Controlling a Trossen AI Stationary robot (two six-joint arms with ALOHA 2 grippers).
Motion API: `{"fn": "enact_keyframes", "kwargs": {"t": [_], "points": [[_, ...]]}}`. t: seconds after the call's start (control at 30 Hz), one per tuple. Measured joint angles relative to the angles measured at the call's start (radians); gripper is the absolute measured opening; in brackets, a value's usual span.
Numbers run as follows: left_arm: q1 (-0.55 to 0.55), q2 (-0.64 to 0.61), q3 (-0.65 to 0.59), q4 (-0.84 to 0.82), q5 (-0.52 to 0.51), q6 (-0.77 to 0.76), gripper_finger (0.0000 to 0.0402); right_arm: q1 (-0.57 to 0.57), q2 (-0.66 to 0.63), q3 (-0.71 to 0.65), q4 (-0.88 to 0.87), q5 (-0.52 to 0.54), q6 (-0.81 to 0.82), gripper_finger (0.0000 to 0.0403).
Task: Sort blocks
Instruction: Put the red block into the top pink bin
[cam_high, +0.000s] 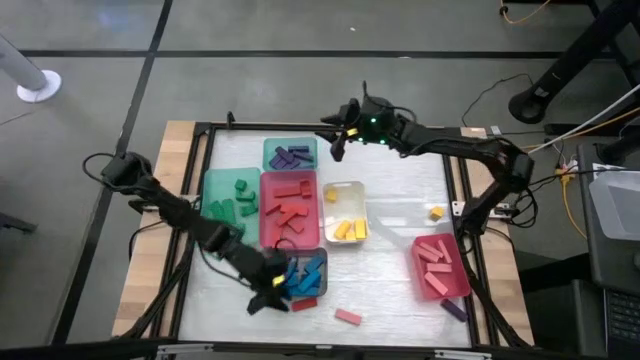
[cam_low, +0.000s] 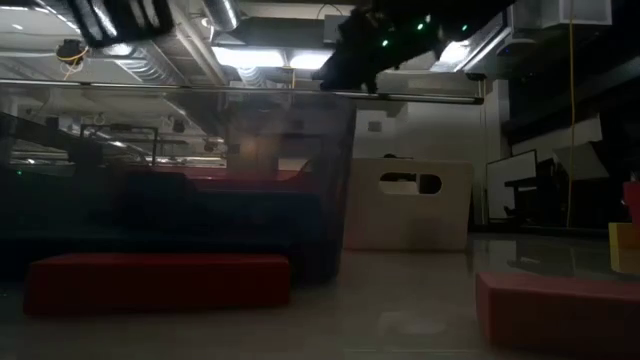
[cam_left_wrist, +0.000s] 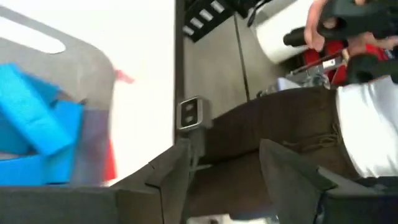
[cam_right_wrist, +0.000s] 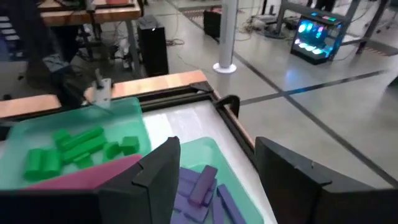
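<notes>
My right gripper (cam_high: 338, 143) hangs over the far side of the table, just beside the teal tray (cam_high: 290, 154) w/ the purple blocks (cam_high: 289, 157); fingers (cam_right_wrist: 158, 171) apart, nothing between them, and thru the wrist cam I look past them onto those purple bars (cam_right_wrist: 199, 186) and, next over, the green tray (cam_right_wrist: 81, 130) w/ green blocks (cam_right_wrist: 78, 149). My left gripper (cam_high: 266, 296) is moving well above the table at the near edge, right at the grey tray (cam_high: 318, 268) holding the blue blocks (cam_high: 300, 278); its fingers (cam_left_wrist: 165, 180) also stand apart, empty, blue pieces (cam_left_wrist: 37, 124) off to one side in its wrist cam. Rest of the sort so far: red blocks (cam_high: 290, 210) in the red tray (cam_high: 268, 232) mid-table, yellow blocks (cam_high: 349, 229) in the white tray (cam_high: 343, 187) beside it, pink blocks (cam_high: 435, 258) in the pink tray (cam_high: 444, 287) toward my right. Loose on the table (cam_high: 390, 290): a yellow piece (cam_high: 437, 212) near the right rail, a pink bar (cam_high: 348, 317) near the front, a red bar (cam_high: 303, 303) just by the grey tray, a purple bar (cam_high: 455, 309) at the pink tray's near corner. Low cam too dark to add much, only my right arm (cam_low: 380, 45) overhead. A person's hand (cam_left_wrist: 317, 31) shows beyond the table in the left wrist cam.
</notes>
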Motion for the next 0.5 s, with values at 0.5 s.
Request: {"fn": "enact_keyframes", "kwargs": {"t": [0.5], "points": [[-0.251, 0.282, 0.27, -0.005, -0.34, -0.03, 0.0099, 0.001, -0.138, 0.0, -0.298, -0.12, 0.007, 0.0205]]}}
